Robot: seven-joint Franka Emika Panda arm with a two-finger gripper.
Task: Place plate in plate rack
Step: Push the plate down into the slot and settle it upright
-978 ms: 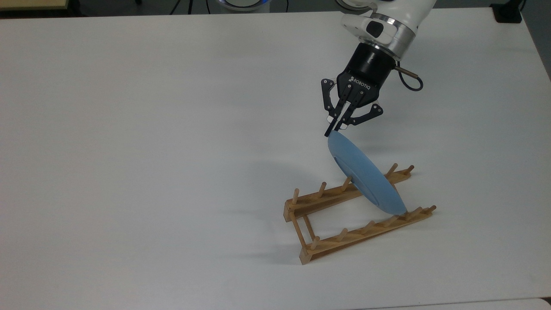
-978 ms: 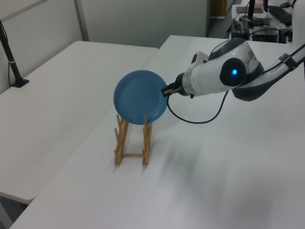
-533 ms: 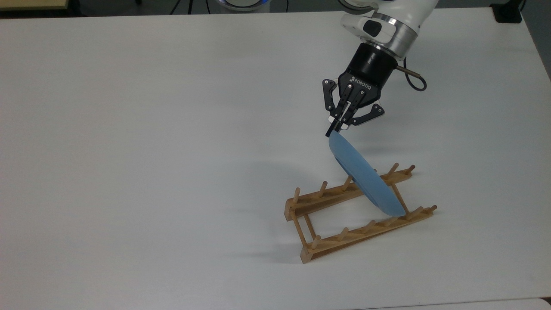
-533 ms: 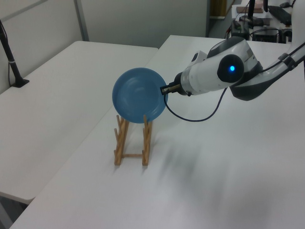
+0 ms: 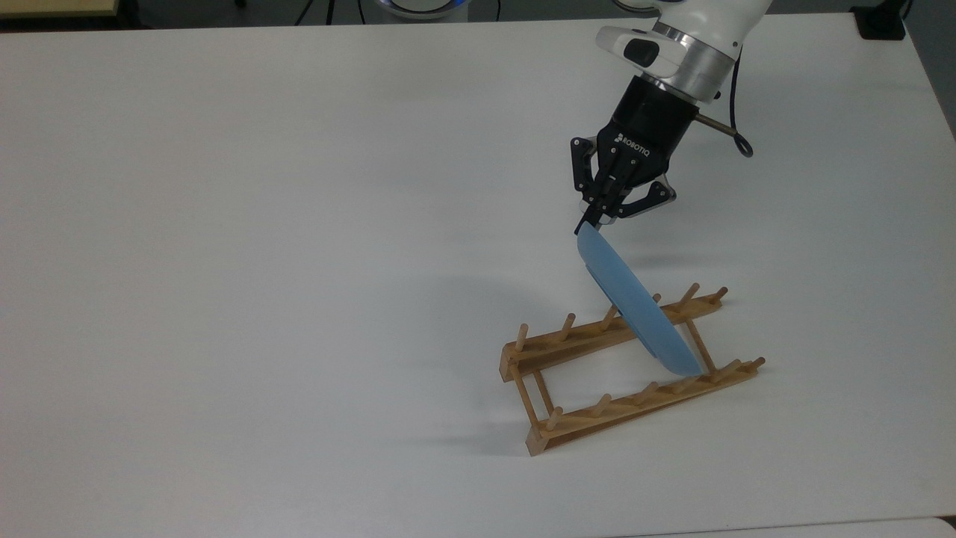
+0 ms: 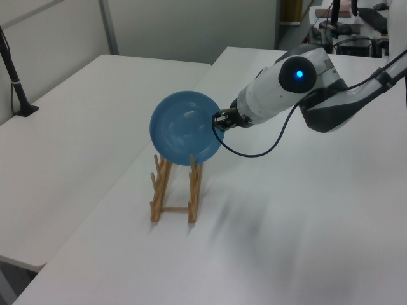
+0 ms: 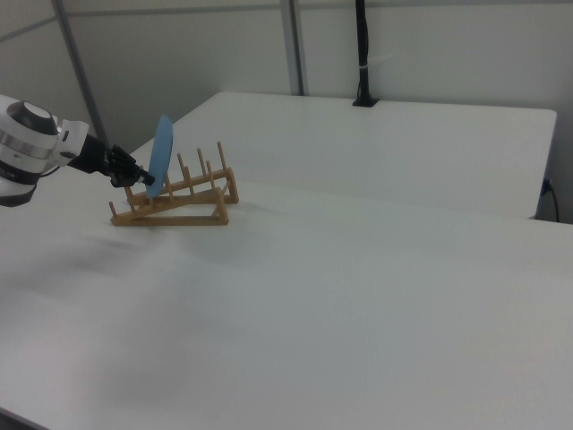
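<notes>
Fingers [image 5: 591, 222] pinch plate [image 5: 635, 306], seemingly seated in plate rack [image 5: 627, 366].

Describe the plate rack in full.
The plate rack is light-brown wood: two long parallel rails joined by thin crossbars, each rail carrying a row of upright pegs. It sits flat on the white table, running diagonally in the top view. The light-blue plate stands on edge between pegs toward the top view's right end, spanning both rails, its upper rim pinched by the claw.
</notes>
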